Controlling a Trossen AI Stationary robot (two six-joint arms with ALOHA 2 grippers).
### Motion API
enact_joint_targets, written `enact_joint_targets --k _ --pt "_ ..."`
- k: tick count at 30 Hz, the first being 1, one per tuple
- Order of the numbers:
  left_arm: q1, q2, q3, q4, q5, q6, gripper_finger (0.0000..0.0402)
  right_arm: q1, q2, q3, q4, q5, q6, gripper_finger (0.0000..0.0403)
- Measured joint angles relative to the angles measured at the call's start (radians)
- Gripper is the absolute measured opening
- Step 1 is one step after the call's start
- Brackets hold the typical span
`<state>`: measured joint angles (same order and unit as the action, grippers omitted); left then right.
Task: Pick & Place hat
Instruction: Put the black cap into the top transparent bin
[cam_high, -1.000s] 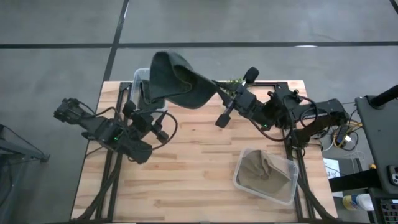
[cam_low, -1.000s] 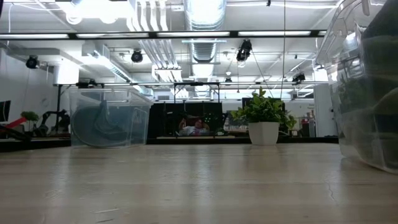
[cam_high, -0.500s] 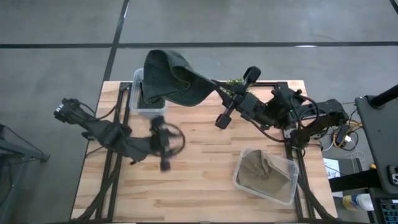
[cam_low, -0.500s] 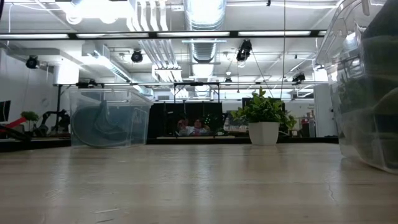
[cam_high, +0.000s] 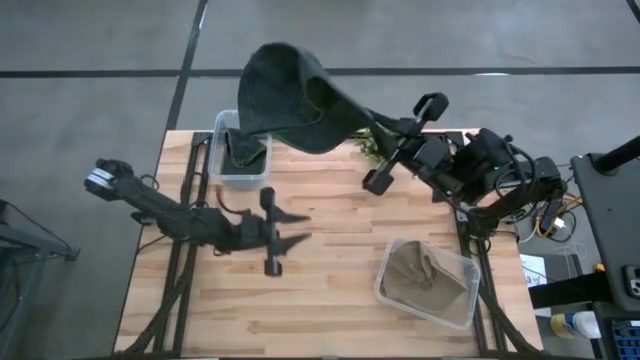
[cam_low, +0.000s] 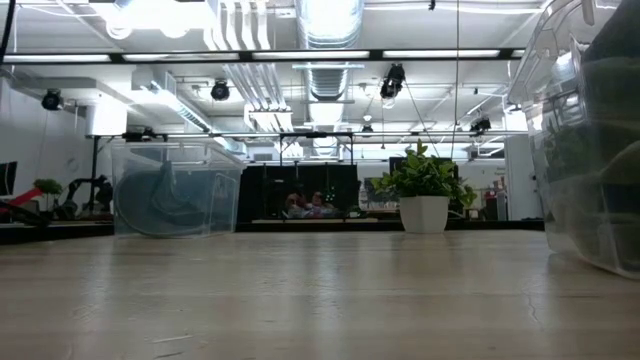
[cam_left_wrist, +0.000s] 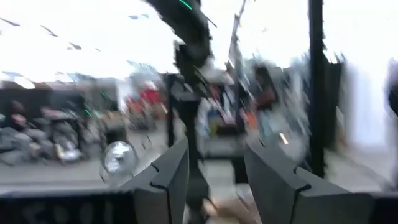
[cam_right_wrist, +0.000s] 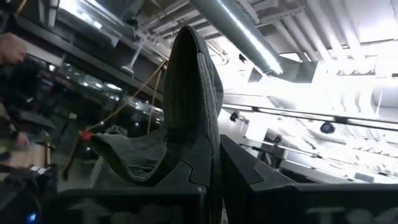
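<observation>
High view, left to right: the left gripper (cam_high: 283, 240) is well above the wood table (cam_high: 330, 310), near the middle. Its fingers are apart w/ nothing between them; the left wrist view shows the gap too. It points to the right, away from the hat.

Next comes the clear plastic bin (cam_high: 238, 160) at the back left corner of the table, w/ dark cloth inside. Right above it hangs the dark green floppy cloth hat (cam_high: 285, 95). The hat is up in the air, not touching the table. Its wide part is over the bin's back edge, and it thins out to the right, down to the right gripper (cam_high: 392, 148). So the hat's long line runs left-right, from the bin to the fingers.

The right gripper's fingers are pinched tight on the hat's thin end; the right wrist view shows cloth (cam_right_wrist: 186, 112) squeezed between them.

Far right and nearer the front is a second clear plastic bin (cam_high: 428, 283) w/ tan cloth in it, well apart from the hat.

I think the hat goes to one of the bins. The right arm has it, so the right arm does the placing.
</observation>
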<state>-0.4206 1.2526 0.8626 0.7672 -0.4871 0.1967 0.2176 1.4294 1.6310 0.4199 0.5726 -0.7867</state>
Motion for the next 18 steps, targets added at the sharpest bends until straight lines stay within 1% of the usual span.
enact_joint_targets --k 4,5,7,11,14,18 --pt "0.048 -0.032 -0.152 0.366 -0.009 0.035 0.0149 0.0 -0.003 -0.001 -0.043 -0.006 0.037 0.0012" --pt "0.058 -0.039 -0.18 0.43 -0.012 0.036 0.0149 0.0 -0.002 -0.003 -0.06 -0.006 0.05 0.0012" --pt "0.076 -0.052 -0.222 0.501 -0.012 0.037 0.0149 0.0 0.0 -0.008 -0.086 -0.006 0.083 0.0012" --pt "0.092 -0.088 -0.25 0.512 -0.038 0.034 0.0149 0.0 0.025 -0.019 -0.088 -0.009 0.11 0.0012" --pt "0.092 -0.101 -0.251 0.505 -0.019 0.038 0.0149 0.0 0.057 -0.019 -0.088 -0.024 0.135 0.0012" --pt "0.092 -0.116 -0.238 0.497 -0.012 0.038 0.0149 0.0 0.109 -0.019 -0.079 -0.024 0.125 0.0012"
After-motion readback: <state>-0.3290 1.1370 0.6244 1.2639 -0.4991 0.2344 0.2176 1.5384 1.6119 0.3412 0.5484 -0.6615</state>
